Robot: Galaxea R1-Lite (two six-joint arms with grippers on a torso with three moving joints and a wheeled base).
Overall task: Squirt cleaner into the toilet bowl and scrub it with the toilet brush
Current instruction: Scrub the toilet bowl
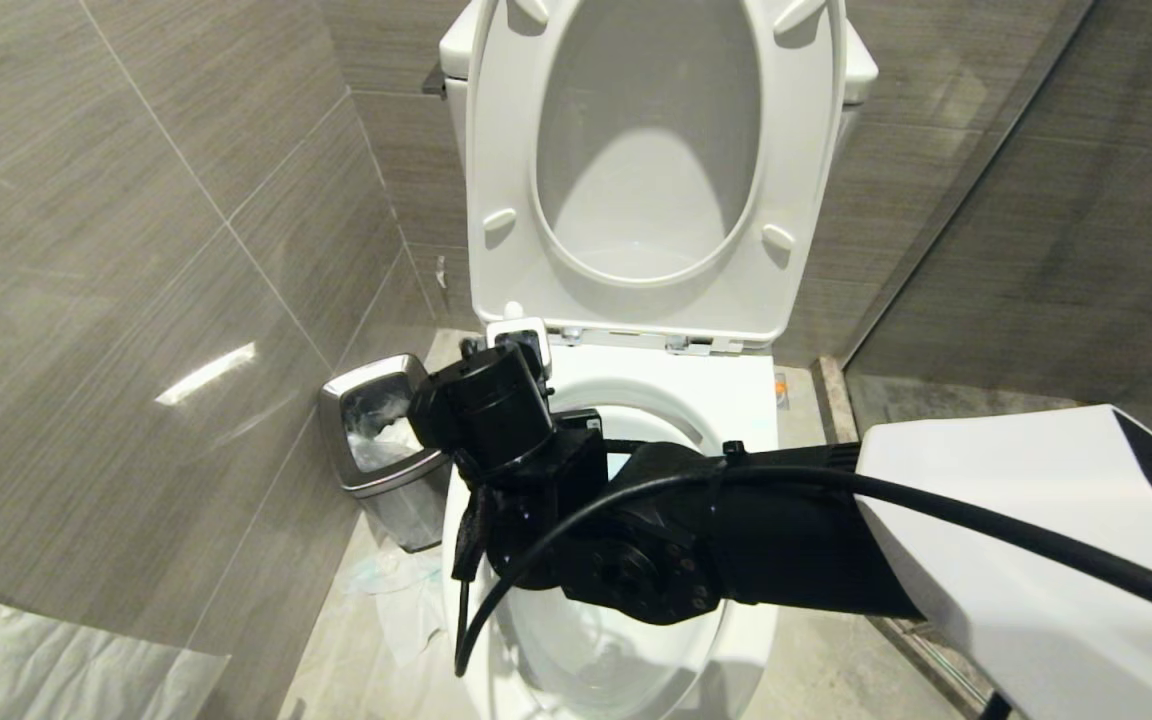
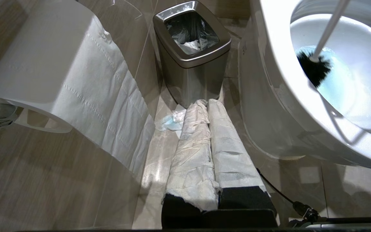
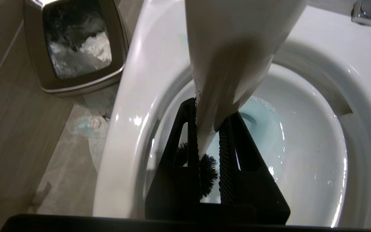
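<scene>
The toilet bowl (image 1: 736, 400) stands with its seat and lid (image 1: 496, 150) raised, and the water (image 3: 262, 129) in it looks pale blue. My right arm (image 1: 736, 520) reaches over the bowl from the right. My right gripper (image 3: 212, 111) points down into the bowl, shut on the white handle of the toilet brush (image 3: 230, 48). The black bristle head (image 3: 206, 174) sits low against the near inner wall, also visible from the left wrist as bristles (image 2: 314, 69). My left gripper (image 2: 207, 102), its fingers wrapped in white paper, hangs shut and empty beside the bowl. The cleaner is out of view.
A steel waste bin (image 1: 376, 440) with a liner stands left of the toilet against the tiled wall. A paper roll (image 2: 53, 64) hangs on that wall, near the left gripper. Crumpled tissue (image 2: 172, 120) lies on the floor. A glass partition (image 1: 986, 200) closes the right side.
</scene>
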